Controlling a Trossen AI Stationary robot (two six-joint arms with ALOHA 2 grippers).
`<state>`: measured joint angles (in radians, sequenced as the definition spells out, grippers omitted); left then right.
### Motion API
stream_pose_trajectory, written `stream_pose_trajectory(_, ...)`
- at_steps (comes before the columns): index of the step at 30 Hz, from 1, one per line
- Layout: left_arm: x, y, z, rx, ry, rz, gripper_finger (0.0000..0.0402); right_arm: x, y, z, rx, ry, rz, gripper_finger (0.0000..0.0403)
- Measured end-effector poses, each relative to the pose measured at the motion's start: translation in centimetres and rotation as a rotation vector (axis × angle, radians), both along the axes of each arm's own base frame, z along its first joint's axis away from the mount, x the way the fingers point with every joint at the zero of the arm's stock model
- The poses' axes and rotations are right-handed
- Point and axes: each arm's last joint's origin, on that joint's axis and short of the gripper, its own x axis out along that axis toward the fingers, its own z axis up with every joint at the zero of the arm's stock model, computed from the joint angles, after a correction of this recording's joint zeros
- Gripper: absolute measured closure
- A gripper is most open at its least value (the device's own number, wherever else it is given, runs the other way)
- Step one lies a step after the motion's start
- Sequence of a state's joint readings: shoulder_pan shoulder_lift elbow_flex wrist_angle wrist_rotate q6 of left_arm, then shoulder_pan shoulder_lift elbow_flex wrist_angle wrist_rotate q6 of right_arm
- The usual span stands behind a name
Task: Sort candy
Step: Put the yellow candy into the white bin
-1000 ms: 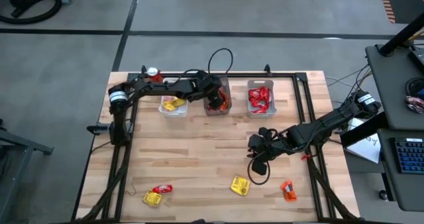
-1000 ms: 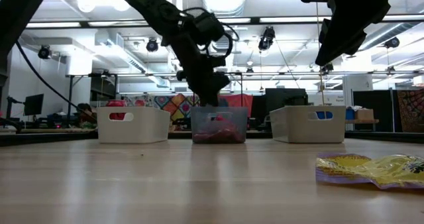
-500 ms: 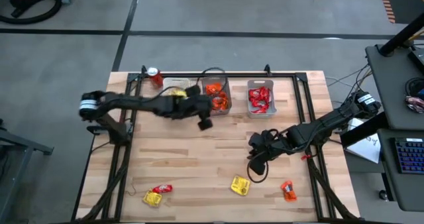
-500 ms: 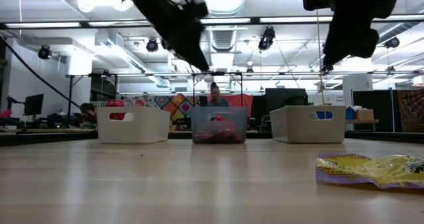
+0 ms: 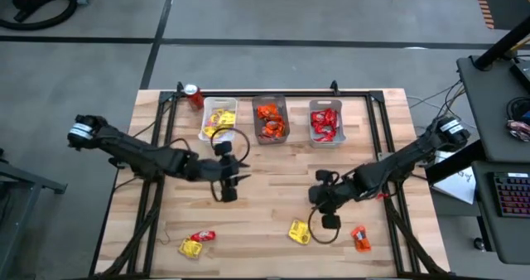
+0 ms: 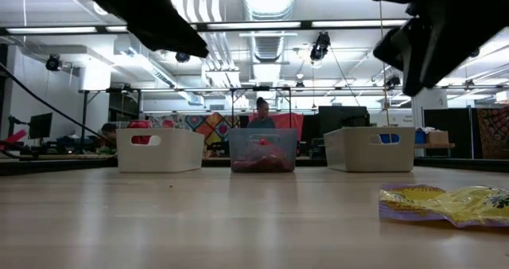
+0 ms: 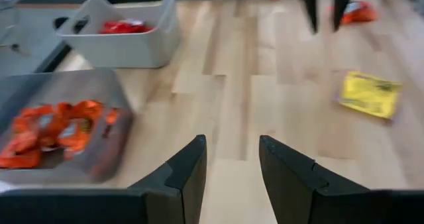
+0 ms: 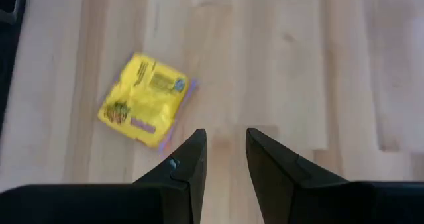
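One yellow candy (image 8: 145,99), long axis diagonal

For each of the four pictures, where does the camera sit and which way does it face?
High view: overhead, facing down; both arms, left gripper, right gripper.
Low view: table height, facing three bins; arms overhead.
Left wrist view: faces the orange candy bin; own fingers open, empty.
Right wrist view: faces down at the yellow candy; fingers open.
Shared: that yellow candy shows in all four.

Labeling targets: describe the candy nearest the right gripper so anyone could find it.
Start at the table's near edge, opposite the bins. Just beyond the right gripper lies a yellow packet, alone on the wood. Its neighbour to the right is orange; the other yellow one touches a red packet.
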<state>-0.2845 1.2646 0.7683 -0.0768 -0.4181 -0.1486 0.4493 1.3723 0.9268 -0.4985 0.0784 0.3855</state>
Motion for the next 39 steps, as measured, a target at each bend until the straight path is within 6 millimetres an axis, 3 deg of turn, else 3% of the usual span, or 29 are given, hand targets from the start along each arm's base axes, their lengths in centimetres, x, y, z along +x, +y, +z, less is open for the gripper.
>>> stream_pose_trajectory(8, -1.0, -1.7, -0.1, -0.061, -0.031, -0.043, 0.0278, 2.0, 2.6, -2.4, -0.047, 0.036, 0.108, 0.0299)
stream_pose_trajectory(18, -0.9, -1.9, 0.4, -0.072, -0.043, -0.047, 0.0278, 4.3, 5.1, -2.2, 0.049, 0.091, 0.153, 0.0298)
stream_pose_trajectory(23, -1.0, -1.9, 0.3, -0.087, -0.036, -0.038, 0.0278, 5.2, 5.8, -2.0, -0.033, 0.129, 0.052, 0.03)
stream_pose_trajectory(31, -1.0, -2.1, 0.2, -0.114, -0.035, -0.029, 0.0278, 5.2, 7.9, -0.8, -0.045, 0.127, 0.125, 0.0387)
stream_pose_trajectory(35, -1.1, -2.3, 0.2, -0.117, -0.034, -0.037, 0.0278, 5.0, 8.6, -0.6, 0.005, 0.148, 0.131, 0.0357)
stream_pose_trajectory(39, -1.1, -2.4, 0.2, -0.123, -0.039, -0.038, 0.0278, 4.3, 9.4, -0.8, 0.01, 0.152, 0.117, 0.0285)
